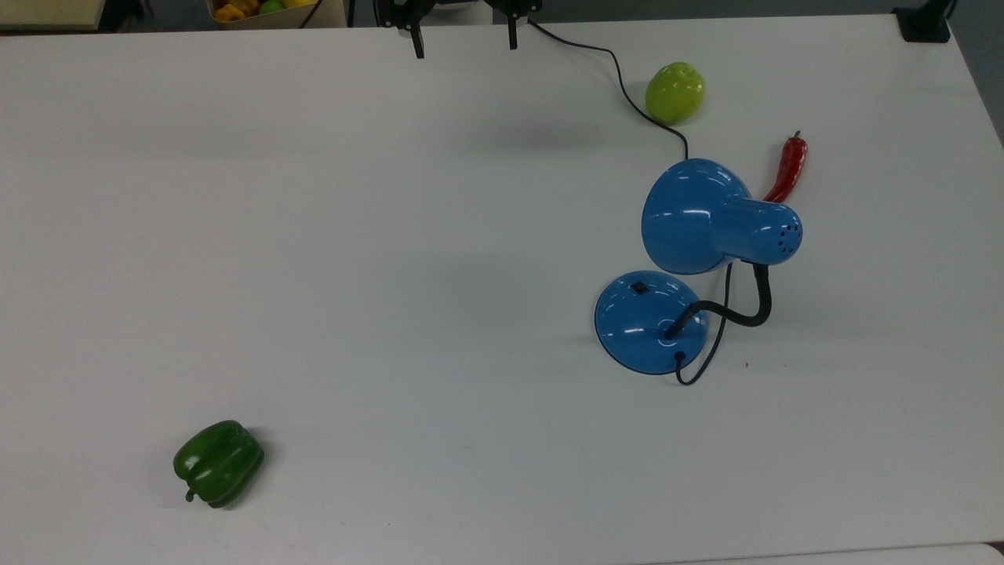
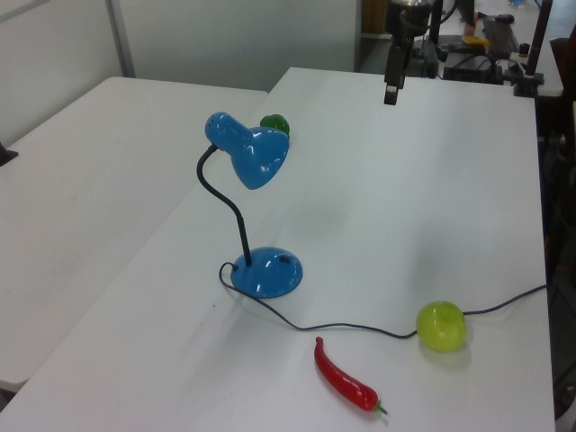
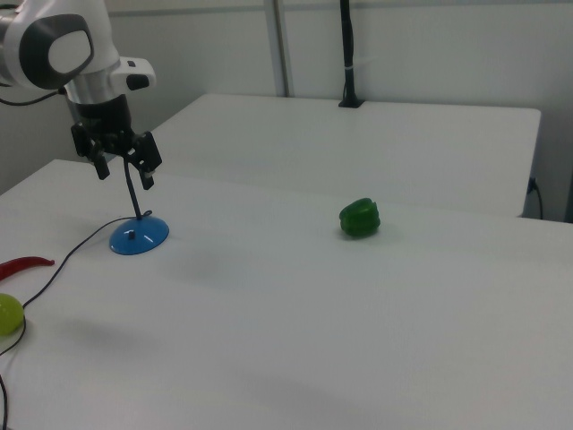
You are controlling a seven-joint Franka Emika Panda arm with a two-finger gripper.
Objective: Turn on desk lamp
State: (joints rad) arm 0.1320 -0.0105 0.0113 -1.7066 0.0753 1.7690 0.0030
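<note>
The end effector (image 1: 463, 43) hangs above the far edge of the white tabletop (image 1: 392, 275) at the top of the top view, its fingers spread apart and holding nothing, well away from the lamp (image 1: 690, 259). The lamp stands upright toward the top view's right, its base (image 1: 639, 326) carrying a small black switch (image 1: 639, 288). A lime-green fruit (image 1: 674, 92) touches its cord (image 1: 627, 94); a red chili (image 1: 788, 166) lies just beyond the shade (image 1: 698, 216) and a green pepper (image 1: 218, 463) sits far off at the top view's lower left.
</note>
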